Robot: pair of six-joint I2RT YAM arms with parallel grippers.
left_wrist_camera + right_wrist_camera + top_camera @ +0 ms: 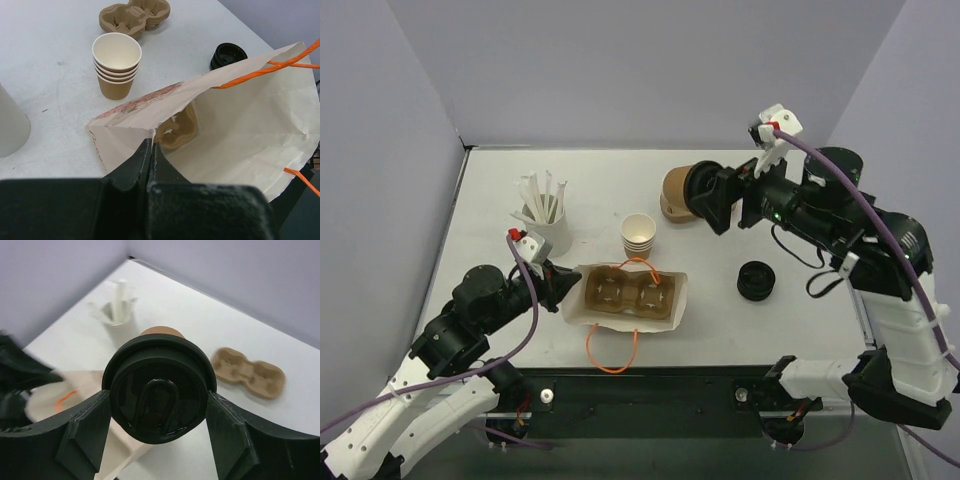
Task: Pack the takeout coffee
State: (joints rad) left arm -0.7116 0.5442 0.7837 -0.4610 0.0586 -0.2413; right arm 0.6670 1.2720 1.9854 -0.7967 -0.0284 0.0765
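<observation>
Right gripper (157, 399) clamps the lidded cup (161, 332) between its jaws, well short of the bag (240, 130). Left gripper (151, 150), jaws closed, pinches the bag's rim. A carrier (182, 127) sits just beyond them. The cup is not yet packed.

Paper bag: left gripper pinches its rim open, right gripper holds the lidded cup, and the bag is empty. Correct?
Not quite. The paper bag is not empty: the left wrist view shows a tan cup carrier lying inside it. The rest holds: the left gripper pinches its rim, and the right gripper holds the lidded cup.
</observation>
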